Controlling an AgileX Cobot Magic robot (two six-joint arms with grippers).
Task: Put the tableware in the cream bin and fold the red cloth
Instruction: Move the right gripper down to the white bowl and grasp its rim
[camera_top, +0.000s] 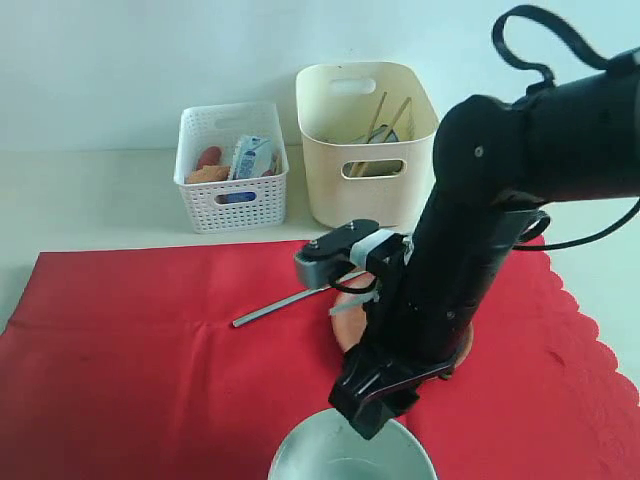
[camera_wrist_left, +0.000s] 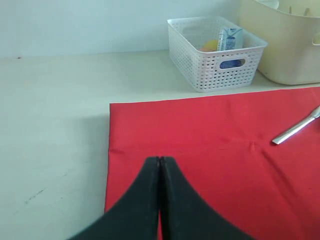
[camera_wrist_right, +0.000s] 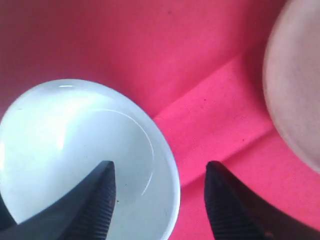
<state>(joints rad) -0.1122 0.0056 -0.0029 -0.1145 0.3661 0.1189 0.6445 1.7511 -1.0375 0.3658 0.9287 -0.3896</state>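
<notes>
The red cloth (camera_top: 150, 350) lies spread flat on the table. On it near the front edge stands the pale bowl (camera_top: 350, 458), with my right gripper (camera_top: 372, 420) just above its rim. In the right wrist view that gripper (camera_wrist_right: 160, 175) is open, one finger over the bowl (camera_wrist_right: 85, 155) and the other over the cloth, the rim between them. The brown plate (camera_top: 347, 322) is mostly hidden behind the right arm. A silver knife (camera_top: 285, 305) lies on the cloth. Two chopsticks (camera_top: 380, 120) lean inside the cream bin (camera_top: 365, 190). My left gripper (camera_wrist_left: 160, 161) is shut and empty over the cloth's corner (camera_wrist_left: 200, 140).
A white lattice basket (camera_top: 232, 190) holding a milk carton (camera_top: 250, 158) and food stands left of the cream bin, behind the cloth. The cloth's right edge (camera_top: 590, 330) is scalloped. The right arm's bulk covers the cloth's middle right.
</notes>
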